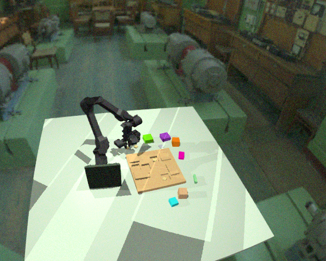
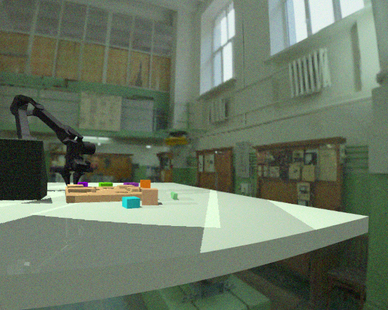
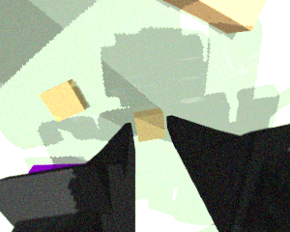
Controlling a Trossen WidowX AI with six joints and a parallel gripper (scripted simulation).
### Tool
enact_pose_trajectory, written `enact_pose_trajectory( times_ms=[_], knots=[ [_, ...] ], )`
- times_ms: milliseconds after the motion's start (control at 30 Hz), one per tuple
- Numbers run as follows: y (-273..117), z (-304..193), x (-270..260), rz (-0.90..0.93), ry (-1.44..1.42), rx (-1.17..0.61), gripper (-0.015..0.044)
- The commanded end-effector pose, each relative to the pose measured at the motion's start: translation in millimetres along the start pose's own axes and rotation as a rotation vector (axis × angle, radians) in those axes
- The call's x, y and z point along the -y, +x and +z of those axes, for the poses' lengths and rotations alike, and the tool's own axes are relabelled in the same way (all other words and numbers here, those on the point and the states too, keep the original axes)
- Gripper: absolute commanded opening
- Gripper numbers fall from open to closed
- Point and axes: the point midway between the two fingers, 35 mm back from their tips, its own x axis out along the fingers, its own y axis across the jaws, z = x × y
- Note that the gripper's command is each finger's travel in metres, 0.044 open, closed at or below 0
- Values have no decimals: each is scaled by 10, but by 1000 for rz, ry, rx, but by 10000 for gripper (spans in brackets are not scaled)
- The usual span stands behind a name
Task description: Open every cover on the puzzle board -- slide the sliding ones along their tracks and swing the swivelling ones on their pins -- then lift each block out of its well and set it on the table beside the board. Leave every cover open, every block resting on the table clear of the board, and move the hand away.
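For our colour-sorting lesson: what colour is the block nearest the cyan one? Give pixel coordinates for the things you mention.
The block (image 1: 182,193) (image 2: 149,196) is light orange-brown, clearest in the top view.

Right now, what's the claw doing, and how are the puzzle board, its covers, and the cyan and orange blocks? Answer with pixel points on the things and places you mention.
Claw (image 1: 127,147) (image 2: 71,183) (image 3: 150,121): open, fingers either side of a tan block (image 3: 150,130).
Puzzle board (image 1: 146,184) (image 2: 100,197) (image 3: 234,12): flat on the table.
Covers: too unclear to tell.
Cyan block (image 1: 173,202) (image 2: 130,202): off the board.
Orange block (image 1: 175,142) (image 2: 145,183): off the board.
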Motion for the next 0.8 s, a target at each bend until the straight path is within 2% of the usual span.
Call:
enact_pose_trajectory(
  times_ms=[0, 300, 767],
  knots=[
    [-2, -2, -1, 0, -2, 0, 211],
    [-22, 2, -3, -1, -2, 1, 440],
    [-454, 38, -16, -8, 0, 11, 440]
  ],
)
